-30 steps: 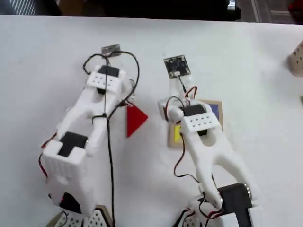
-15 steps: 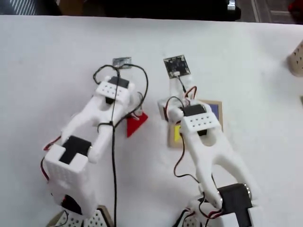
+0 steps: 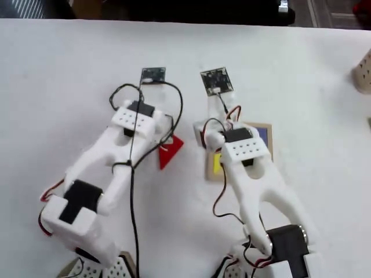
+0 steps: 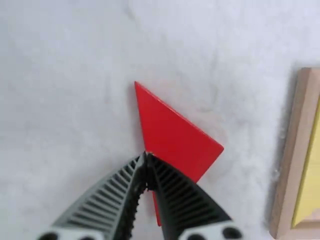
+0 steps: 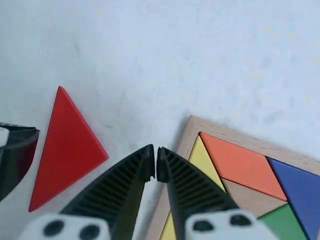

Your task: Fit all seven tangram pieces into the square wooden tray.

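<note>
The red triangle (image 3: 168, 150) is lying flat on the white table (image 3: 290, 69), between the two arms and just left of the square wooden tray (image 3: 209, 171), apart from its rim; it is looking like a thin, rigid plate with smooth painted faces, straight edges and sharp corners, so it is probably weighing very little and sliding readily over the matt, faintly mottled tabletop; lying flat, it is offering almost no height to pinch, so a hold is most likely working across two opposite edges near the middle, or else a push along the long edge; the left gripper (image 4: 145, 159) is sitting with its ribbed dark fingers pressed together, tips meeting at the triangle's edge and clasping nothing; the right gripper (image 5: 154, 167) is hovering over bare table beside the tray's left corner, its jaws likewise drawn together and holding nothing; inside the pale, raw-wood rim, a yellow piece (image 5: 205, 160), an orange piece (image 5: 240, 162) and a blue piece (image 5: 300, 185) are lying flush, edges butting closely.
</note>
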Controlling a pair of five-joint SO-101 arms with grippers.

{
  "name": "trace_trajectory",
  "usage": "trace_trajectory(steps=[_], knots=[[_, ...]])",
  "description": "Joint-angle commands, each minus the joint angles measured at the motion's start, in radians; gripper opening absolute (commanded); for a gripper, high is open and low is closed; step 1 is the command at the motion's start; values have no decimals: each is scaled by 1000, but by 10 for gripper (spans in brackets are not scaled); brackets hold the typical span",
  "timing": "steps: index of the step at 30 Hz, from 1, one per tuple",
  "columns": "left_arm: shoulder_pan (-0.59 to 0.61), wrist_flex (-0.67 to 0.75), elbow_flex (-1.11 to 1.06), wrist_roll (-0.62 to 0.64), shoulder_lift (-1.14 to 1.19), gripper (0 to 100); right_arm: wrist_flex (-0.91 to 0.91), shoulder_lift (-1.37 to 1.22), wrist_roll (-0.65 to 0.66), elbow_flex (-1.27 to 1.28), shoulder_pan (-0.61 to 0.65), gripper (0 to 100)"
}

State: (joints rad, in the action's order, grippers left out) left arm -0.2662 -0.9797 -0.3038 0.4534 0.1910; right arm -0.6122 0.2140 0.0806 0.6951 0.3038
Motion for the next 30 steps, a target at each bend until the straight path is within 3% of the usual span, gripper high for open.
trace_trajectory(steps=[1, 6, 11, 14, 21, 24, 30], knots=[[7, -5, 2, -18, -107, 24, 15, 38, 14, -11, 8, 19], [-18, -6, 9, 57, -119, 35, 15, 38, 14, -11, 8, 19], [-30, -23, 0, 77, -122, 224, 13, 38, 14, -11, 8, 19], [-65, -41, -3, 161, -117, 302, 13, 38, 14, -11, 8, 19], [-53, -43, -18, 215, -116, 276, 10, 38, 14, -11, 8, 19], [-30, -5, -40, 302, -101, 276, 8, 38, 14, -11, 8, 19], [-19, -20, 23, 292, 8, 277, 8, 38, 14, -11, 8, 18]])
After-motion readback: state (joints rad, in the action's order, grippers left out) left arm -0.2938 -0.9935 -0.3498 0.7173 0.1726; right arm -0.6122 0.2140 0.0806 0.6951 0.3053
